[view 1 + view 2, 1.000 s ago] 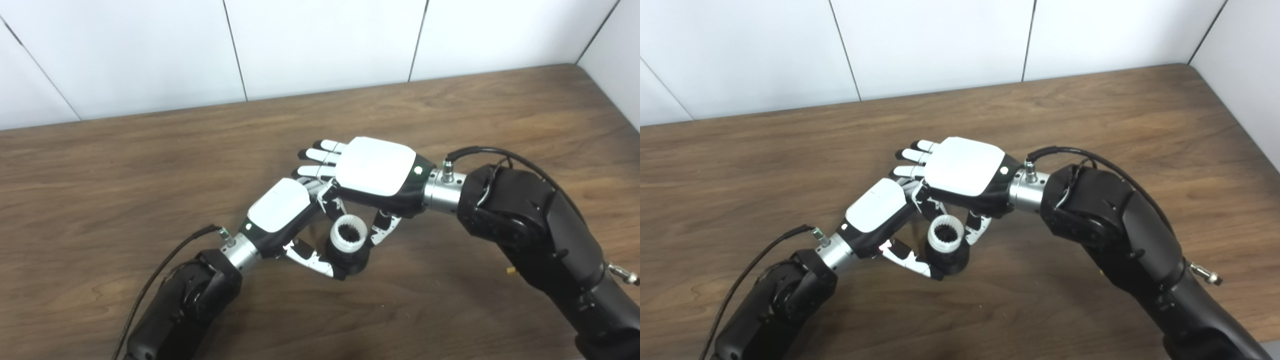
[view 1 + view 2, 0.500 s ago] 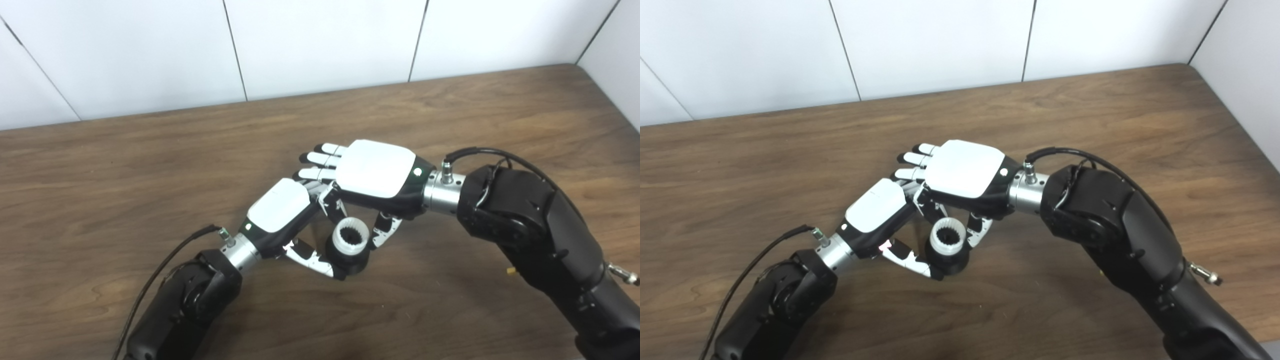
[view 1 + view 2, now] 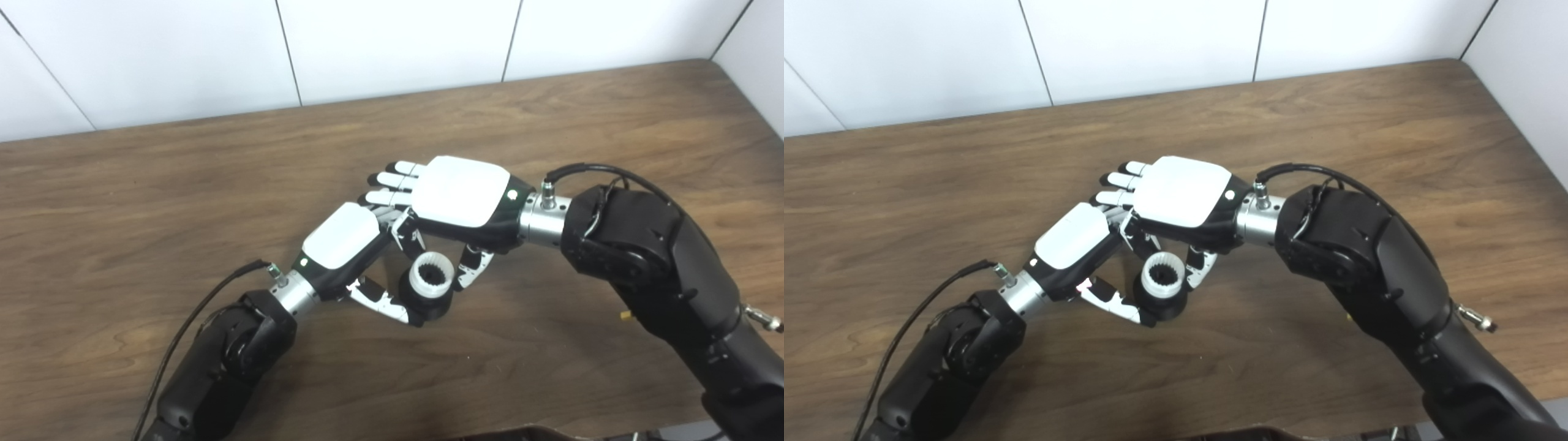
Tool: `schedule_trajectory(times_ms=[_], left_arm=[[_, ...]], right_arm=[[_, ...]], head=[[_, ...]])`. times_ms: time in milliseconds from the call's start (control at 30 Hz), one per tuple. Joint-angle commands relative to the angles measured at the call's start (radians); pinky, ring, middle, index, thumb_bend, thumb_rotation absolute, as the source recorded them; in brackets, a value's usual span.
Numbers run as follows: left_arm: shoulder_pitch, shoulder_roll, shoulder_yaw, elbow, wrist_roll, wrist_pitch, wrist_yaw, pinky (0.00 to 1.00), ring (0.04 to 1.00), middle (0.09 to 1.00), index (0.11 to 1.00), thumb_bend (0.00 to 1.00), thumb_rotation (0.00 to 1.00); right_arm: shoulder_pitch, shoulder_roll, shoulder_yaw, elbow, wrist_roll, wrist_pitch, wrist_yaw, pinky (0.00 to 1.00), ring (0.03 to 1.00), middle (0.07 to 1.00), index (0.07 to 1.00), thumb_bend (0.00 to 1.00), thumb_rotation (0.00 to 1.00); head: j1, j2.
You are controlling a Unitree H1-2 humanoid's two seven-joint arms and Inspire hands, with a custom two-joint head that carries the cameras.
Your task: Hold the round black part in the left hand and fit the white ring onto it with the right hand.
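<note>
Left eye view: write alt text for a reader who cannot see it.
Two robot hands meet over a wooden table: the left hand grips a round black part topped by a toothed white ring, which the right hand pinches from above.

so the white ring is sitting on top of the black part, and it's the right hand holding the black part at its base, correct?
Not quite. The left eye view shows the left hand holding the black part at its base. The white ring does sit on top, with the right hand above it.
</note>
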Motion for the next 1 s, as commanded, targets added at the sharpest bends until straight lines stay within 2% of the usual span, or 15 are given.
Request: schedule_trajectory(times_ms=[0,333,967], left_arm=[[0.001,0.012,-0.001,-0.015,0.019,-0.003,-0.010,1.00,0.862,0.826,0.481,0.51,0.05],[0.004,0.009,-0.002,-0.019,0.020,0.009,-0.018,1.00,0.858,0.830,0.480,0.51,0.05],[0.008,0.001,-0.001,-0.021,0.019,0.002,-0.008,1.00,0.861,0.827,0.478,0.51,0.05]], right_arm=[[-0.033,-0.001,-0.008,-0.036,0.011,0.009,0.002,1.00,1.000,0.948,0.481,0.52,0.13],[-0.013,0.003,-0.012,-0.037,0.004,-0.011,-0.030,1.00,1.000,0.941,0.481,0.52,0.13],[0.000,0.006,-0.005,-0.057,0.002,-0.003,-0.014,1.00,1.000,0.945,0.481,0.52,0.13]], head=[[0.000,0.000],[0.003,0.000],[0.006,0.009]])
